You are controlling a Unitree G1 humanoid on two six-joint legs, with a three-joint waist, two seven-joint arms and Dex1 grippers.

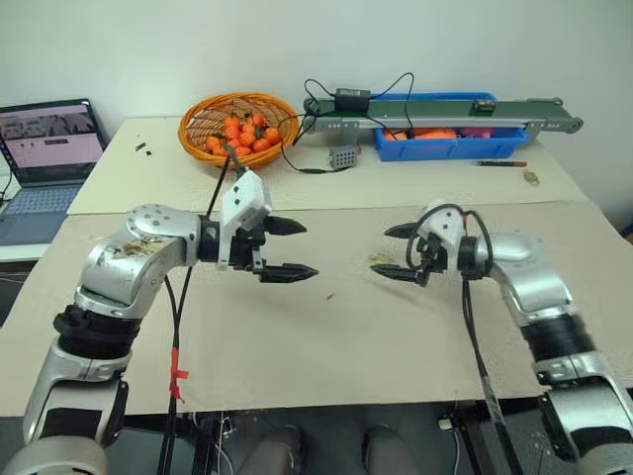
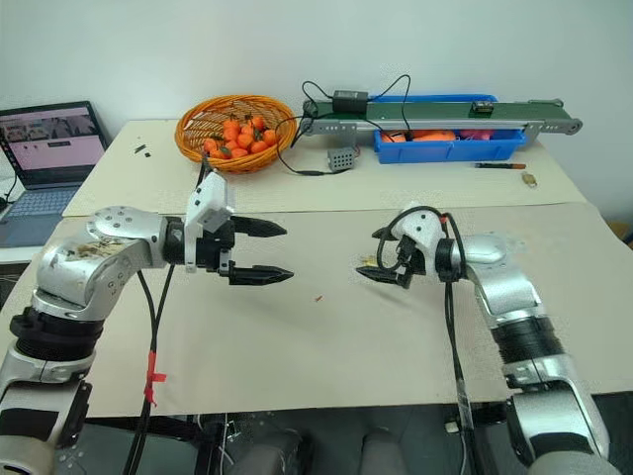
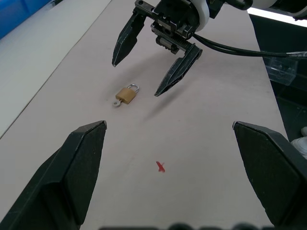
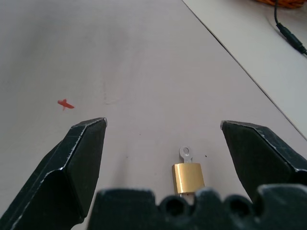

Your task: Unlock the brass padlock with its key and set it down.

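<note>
The brass padlock (image 3: 127, 94) lies flat on the beige table, with its silver shackle toward my right gripper. The key (image 3: 116, 103) sticks out of the padlock's underside, its round head pointing toward my left gripper. My right gripper (image 1: 381, 250) hangs open just above the padlock, one finger on each side and touching nothing. The right wrist view shows the padlock (image 4: 188, 178) and the key head (image 4: 185, 153) low between the open fingers. My left gripper (image 1: 310, 248) is open and empty, facing the right one from a short way off.
A small red mark (image 1: 330, 295) sits on the table between the grippers. At the back stand an orange basket of oranges (image 1: 237, 129), a blue bin (image 1: 450, 145) under a conveyor (image 1: 445, 111), a grey box (image 1: 342, 156) and cables. A laptop (image 1: 49, 148) is at the far left.
</note>
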